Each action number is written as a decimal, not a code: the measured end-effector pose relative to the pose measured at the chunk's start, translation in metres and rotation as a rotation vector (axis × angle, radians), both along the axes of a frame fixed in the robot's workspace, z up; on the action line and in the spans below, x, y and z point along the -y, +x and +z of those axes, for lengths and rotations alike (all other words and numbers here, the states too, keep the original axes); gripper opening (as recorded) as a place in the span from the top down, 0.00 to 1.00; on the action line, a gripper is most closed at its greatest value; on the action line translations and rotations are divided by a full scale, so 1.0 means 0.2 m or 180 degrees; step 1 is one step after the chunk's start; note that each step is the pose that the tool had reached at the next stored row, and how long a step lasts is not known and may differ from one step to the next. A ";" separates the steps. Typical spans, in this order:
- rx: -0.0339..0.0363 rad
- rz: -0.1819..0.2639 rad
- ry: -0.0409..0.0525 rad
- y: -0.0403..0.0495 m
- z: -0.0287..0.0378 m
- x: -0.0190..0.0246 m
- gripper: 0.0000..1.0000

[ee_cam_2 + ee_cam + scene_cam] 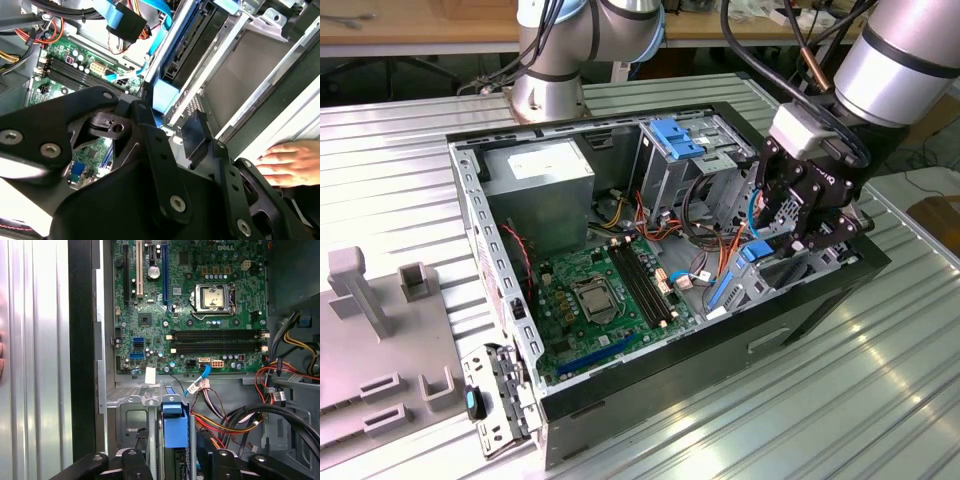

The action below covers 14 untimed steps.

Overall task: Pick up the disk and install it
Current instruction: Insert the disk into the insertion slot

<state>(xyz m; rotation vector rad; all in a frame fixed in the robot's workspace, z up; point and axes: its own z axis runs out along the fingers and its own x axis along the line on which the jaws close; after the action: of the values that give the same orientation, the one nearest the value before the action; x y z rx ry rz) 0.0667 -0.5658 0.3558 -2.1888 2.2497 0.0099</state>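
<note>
The black, angular metal gripper (175, 460) hangs with fingers apart, straddling the disk (175, 430), a dark flat slab in a glossy bright-blue plastic carrier, slotted edge-on in the open computer case's (650, 395) stamped grey steel drive bay (131, 401).

Case (650, 380) on tabletop (820, 400); motherboard (590, 300) inside; disk (175, 430) seated in drive bay (130, 412) at exterior view's right, beneath tool (792, 235).

We see a ribbed silvery metal surface (790, 400) catching bright glare, a pale wooden desk (410, 25) behind it, and a grey jig plate (370, 340) at the exterior view's left
</note>
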 end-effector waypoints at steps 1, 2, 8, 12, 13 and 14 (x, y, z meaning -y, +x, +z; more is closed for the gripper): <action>0.0000 0.0000 0.0000 0.000 0.000 0.000 0.50; 0.0000 0.0000 0.0000 0.000 0.000 0.000 0.51; 0.0000 0.0000 0.0000 0.024 -0.002 0.000 0.82; 0.0000 0.0000 0.0000 0.123 -0.008 0.000 0.89; 0.0000 0.0000 0.0001 0.139 -0.010 0.000 0.89; 0.0000 0.0000 0.0000 0.141 -0.010 0.000 0.89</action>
<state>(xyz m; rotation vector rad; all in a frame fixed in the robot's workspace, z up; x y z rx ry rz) 0.0950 -0.5657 0.3539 -2.1888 2.2496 0.0101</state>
